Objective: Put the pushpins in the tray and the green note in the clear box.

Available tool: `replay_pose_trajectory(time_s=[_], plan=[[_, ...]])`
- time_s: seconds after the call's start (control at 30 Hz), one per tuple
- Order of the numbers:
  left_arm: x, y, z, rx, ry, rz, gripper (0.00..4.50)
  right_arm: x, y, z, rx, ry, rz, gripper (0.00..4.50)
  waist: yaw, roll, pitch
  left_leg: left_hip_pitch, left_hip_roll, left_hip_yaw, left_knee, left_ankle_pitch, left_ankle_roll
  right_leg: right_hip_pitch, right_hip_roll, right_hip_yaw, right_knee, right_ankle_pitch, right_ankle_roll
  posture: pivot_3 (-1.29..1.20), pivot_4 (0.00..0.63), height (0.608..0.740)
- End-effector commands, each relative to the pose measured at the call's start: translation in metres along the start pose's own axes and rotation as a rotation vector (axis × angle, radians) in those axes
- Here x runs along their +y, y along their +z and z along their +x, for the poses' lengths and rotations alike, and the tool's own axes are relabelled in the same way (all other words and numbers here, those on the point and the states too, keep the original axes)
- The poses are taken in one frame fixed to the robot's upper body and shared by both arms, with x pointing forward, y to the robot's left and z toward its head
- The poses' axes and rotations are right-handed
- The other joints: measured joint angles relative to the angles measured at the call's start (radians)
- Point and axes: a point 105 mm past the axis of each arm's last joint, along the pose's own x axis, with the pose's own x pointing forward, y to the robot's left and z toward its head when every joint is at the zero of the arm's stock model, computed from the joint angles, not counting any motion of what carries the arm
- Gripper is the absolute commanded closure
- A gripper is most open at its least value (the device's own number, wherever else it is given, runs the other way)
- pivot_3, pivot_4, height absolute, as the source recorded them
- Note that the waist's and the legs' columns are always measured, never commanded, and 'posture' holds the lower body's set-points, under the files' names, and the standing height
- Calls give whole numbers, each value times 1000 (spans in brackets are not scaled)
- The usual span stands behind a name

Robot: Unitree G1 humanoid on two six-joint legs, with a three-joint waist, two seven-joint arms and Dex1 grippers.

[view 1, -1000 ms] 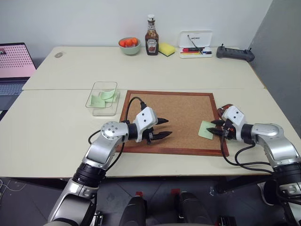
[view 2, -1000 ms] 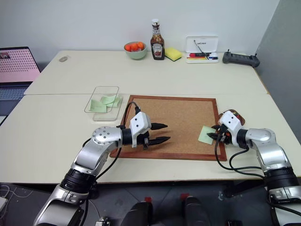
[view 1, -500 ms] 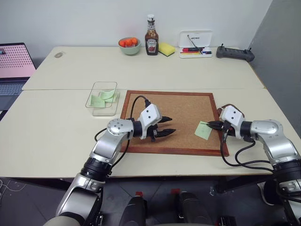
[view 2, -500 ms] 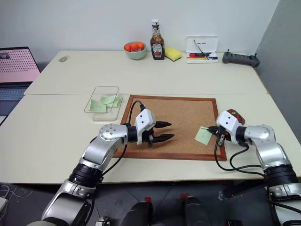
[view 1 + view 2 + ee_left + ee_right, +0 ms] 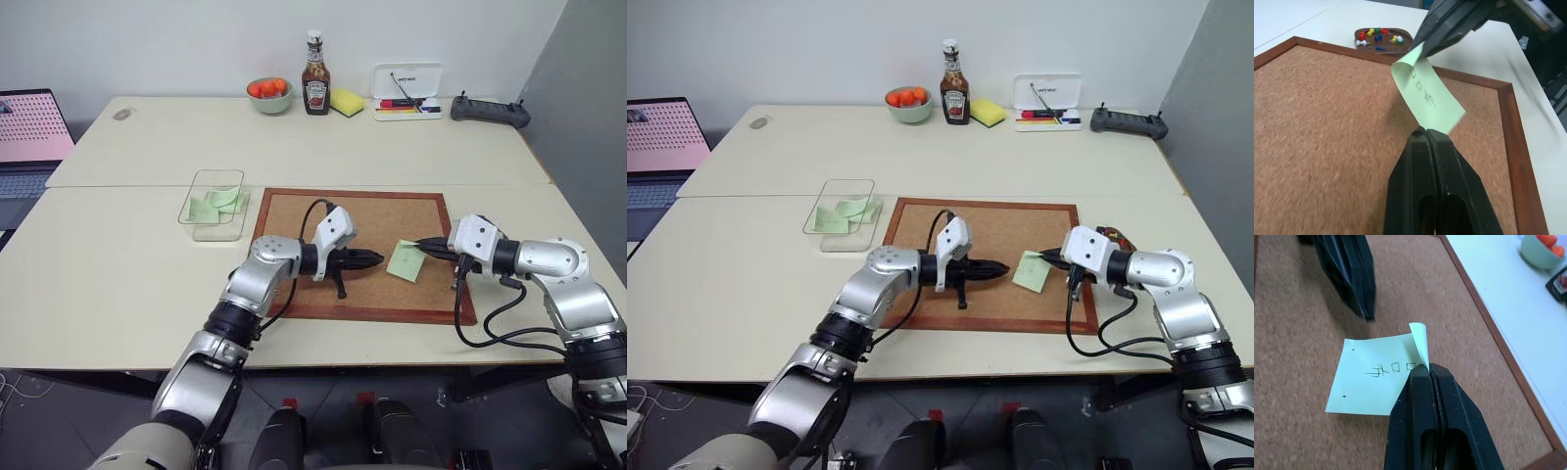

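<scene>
- Right gripper [image 5: 1422, 369] is clamped on one corner of the green note [image 5: 404, 261], held above the corkboard [image 5: 294, 294].
- Left gripper [image 5: 380, 258] is closed, empty, just beside the note's free edge.
- Advice: the left should open before taking the note.
- Clear box [image 5: 199, 228] lies well apart; tray [image 5: 1383, 39] holds the pushpins [image 5: 1376, 36].

My right hand [image 5: 423, 245] has closed on a corner of the green note [image 5: 404, 260] and lifted it off the cork board [image 5: 382, 220], carrying it inward toward the board's middle. My left hand [image 5: 380, 258] has shut its fingers and moved right across the board, close to the note.
</scene>
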Motion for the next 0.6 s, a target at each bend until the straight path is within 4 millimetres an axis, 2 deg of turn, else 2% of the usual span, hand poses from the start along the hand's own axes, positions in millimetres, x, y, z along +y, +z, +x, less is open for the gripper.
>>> replay_pose_trajectory(time_s=[0.03, 0.13, 0.6], plan=[[3, 7, 8, -6, -6, 47, 4491, -4, 19, 2, -49, 3, -57, 4500, 0, 0, 0, 0, 0, 0, 0, 0, 0, 0, 0, 0, 0, 0, 0, 0, 150, 740], [10, 6, 9, -12, 25, 47, 4491, -3, 20, 2, -48, 7, -59, 4500, 1, 0, 0, 0, 0, 0, 0, 0, 0, 0, 0, 0, 0, 0, 0, 0, 150, 740], [15, 6, -7, -22, 50, 42, 2072, -2, 19, 2, -41, 12, -63, 4500, 0, 0, 0, 0, 0, 0, 0, 0, 0, 0, 0, 0, 0, 0, 0, 0, 150, 740]])
